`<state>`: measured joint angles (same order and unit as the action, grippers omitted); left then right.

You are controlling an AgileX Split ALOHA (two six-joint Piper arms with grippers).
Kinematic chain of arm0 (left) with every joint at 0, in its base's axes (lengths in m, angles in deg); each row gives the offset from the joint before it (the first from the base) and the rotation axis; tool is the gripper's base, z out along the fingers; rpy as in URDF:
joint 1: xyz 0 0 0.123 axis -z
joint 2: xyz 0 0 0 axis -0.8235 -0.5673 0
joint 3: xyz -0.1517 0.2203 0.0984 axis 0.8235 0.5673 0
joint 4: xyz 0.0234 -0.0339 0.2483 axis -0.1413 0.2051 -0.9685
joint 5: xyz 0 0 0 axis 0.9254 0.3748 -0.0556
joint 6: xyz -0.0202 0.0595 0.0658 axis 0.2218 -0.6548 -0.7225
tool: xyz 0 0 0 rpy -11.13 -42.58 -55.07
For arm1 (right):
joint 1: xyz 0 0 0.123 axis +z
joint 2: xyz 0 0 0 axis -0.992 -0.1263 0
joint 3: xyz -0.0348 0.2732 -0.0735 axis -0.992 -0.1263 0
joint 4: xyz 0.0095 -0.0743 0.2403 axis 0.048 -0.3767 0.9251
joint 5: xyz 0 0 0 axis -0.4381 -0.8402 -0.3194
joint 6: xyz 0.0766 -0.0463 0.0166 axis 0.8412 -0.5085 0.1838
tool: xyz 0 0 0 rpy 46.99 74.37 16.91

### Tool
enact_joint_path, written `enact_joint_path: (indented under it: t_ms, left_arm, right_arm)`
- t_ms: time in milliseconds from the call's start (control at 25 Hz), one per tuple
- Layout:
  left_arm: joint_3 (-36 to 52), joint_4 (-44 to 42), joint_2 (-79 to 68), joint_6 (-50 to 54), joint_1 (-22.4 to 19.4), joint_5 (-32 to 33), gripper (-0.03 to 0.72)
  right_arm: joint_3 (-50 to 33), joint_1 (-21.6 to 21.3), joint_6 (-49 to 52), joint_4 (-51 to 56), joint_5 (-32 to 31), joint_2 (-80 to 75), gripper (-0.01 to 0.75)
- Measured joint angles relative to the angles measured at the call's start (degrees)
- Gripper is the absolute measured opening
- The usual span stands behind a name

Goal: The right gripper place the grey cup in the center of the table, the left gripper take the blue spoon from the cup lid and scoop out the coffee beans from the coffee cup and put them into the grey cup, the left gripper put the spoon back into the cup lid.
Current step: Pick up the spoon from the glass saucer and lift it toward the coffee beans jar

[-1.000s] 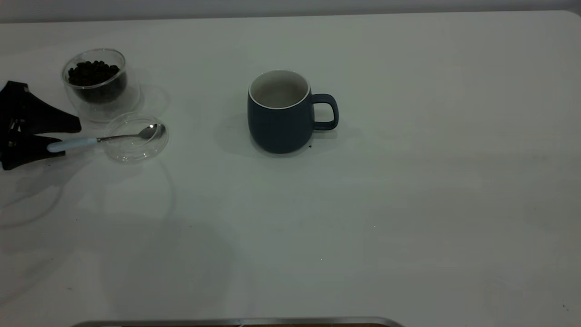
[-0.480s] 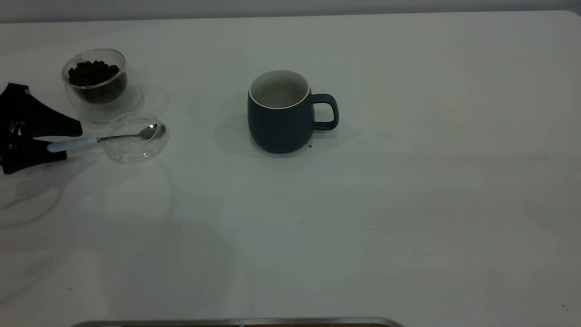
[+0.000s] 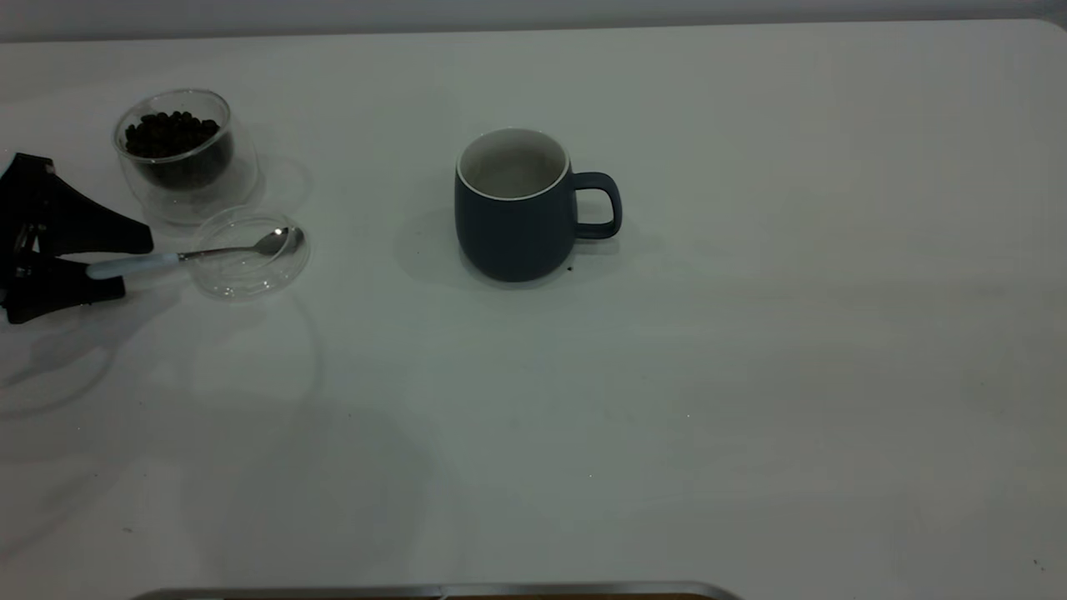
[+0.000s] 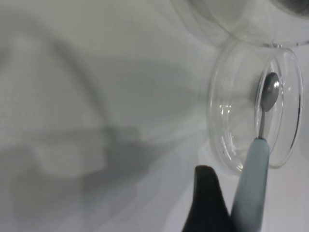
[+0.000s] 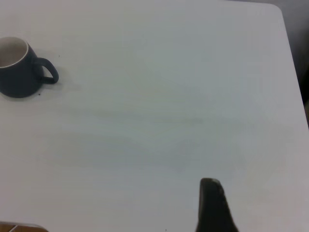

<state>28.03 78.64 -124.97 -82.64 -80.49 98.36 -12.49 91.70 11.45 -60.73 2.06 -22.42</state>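
exterior view: the left gripper (image 3: pixel 117 265), a black blocky arm end at the table's 9 o'clock edge, has its two tapered fingers either side of the pale-blue handle of the small metal-bowled blue spoon (image 3: pixel 187 253). they look close on the handle, though they do not pinch it yet. the spoon's long axis runs from 9 toward 3 o'clock, handle at the fingers, bowl resting in the shallow clear glass cup lid (image 3: pixel 248 279). the clear double-walled coffee cup (image 3: pixel 185 158) with its dark coffee beans (image 3: pixel 172 133) stands at the lid's 11 o'clock, just beside it. the rounded dark blue-grey cup (image 3: pixel 514 212) sits near the middle of the white table (image 3: pixel 750 375), handle toward 3 o'clock — well apart from the spoon.

left wrist view: one dark finger lies just beside the handle; the bowl sits inside the lid.

right wrist view: only one dark fingertip of the right gripper (image 5: pixel 212 203) shows, far from the cup — its state is unclear.

judged, the left arm is far nearer and closing on the handle comes next.
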Motion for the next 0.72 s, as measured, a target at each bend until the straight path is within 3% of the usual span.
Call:
enact_joint_path:
  t_ms: [200,560,720]
  left_arm:
    - [0.00,-0.12,0.00,0.26,0.00,0.04,0.547]
    - [0.00,-0.12,0.00,0.26,0.00,0.04,0.280]
    - [0.00,-0.12,0.00,0.26,0.00,1.19,0.200]
  right_arm:
    - [0.00,0.00,0.00,0.00,0.00,0.00,0.503]
    - [0.00,0.00,0.00,-0.05,0.00,0.00,0.503]
    - [0.00,0.00,0.00,-0.05,0.00,0.00,0.503]
